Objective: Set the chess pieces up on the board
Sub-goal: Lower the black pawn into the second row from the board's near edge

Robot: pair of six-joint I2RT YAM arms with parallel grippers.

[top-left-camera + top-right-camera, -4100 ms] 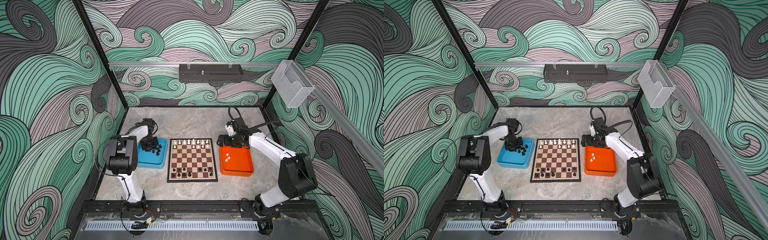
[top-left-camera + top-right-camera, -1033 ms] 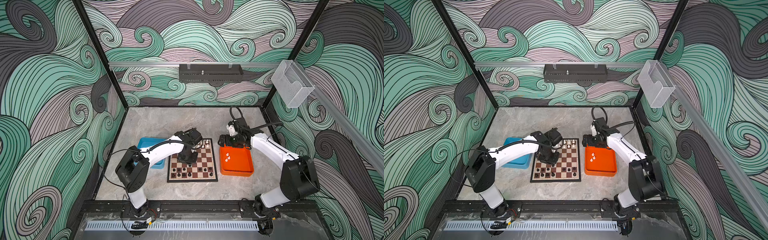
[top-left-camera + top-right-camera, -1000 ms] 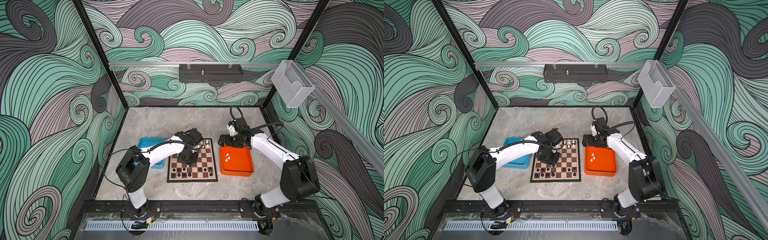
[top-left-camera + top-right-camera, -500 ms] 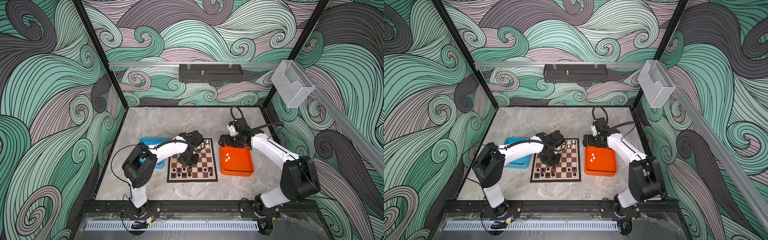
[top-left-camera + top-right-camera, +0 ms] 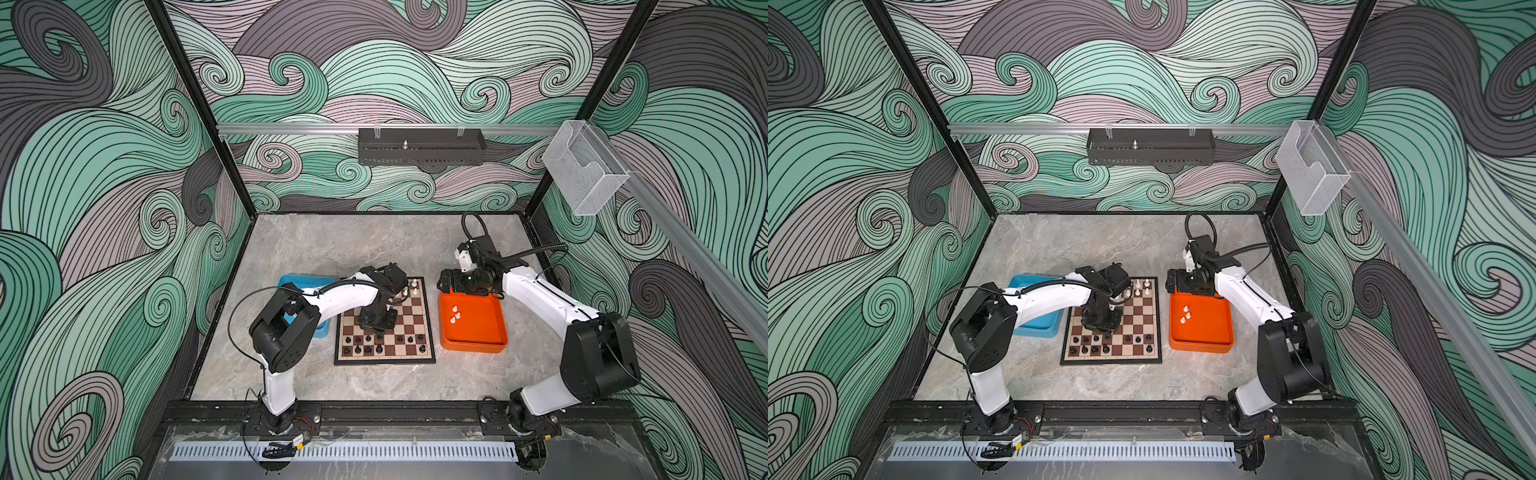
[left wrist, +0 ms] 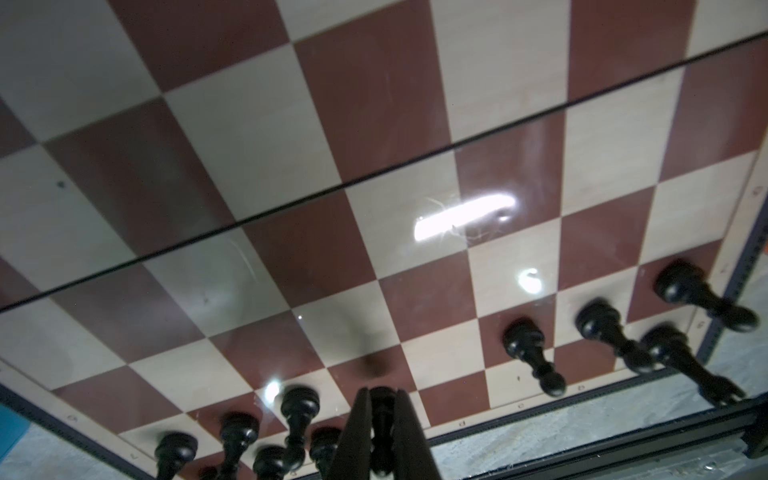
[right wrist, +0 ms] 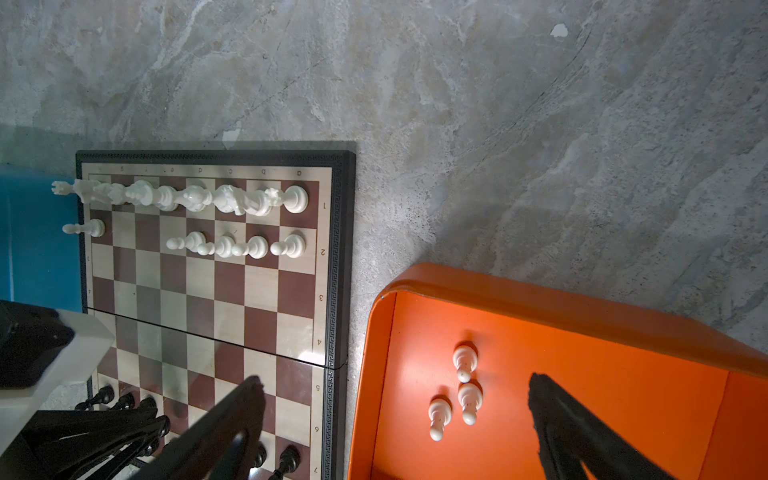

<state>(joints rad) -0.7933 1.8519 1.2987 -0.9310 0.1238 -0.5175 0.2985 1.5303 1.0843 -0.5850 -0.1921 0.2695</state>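
Left gripper [image 6: 383, 400] has its jaws pinched on a small glossy black chessman [image 6: 382, 415], gripped by the upper body between the two dark fingers; whether its base touches the surface can't be told. In both top views this gripper [image 5: 376, 328] [image 5: 1098, 328] points down over the near-left part of the square brown-and-cream chessboard with the thin black frame [image 5: 409, 328] [image 5: 1138, 328], which lies flat on the grey marble tabletop [image 5: 353, 245] between the blue square plastic tray [image 5: 305, 280] and the orange square plastic tray [image 5: 478, 338]. The other black chessmen [image 5: 368, 350] stand in the board's two near rows, some squares bare. White chessmen [image 7: 187, 197] fill the far back row, and five white pawns [image 7: 232, 246] stand in the row in front of them. Three loose white pawns [image 7: 463, 363] lie close together inside the orange tray [image 7: 582, 299], apart from its walls. Right gripper [image 7: 395, 386] has its jaws spread wide with nothing between them, hovering over the orange tray's far-left edge [image 5: 446, 286], one finger over the board side, the other over the tray.
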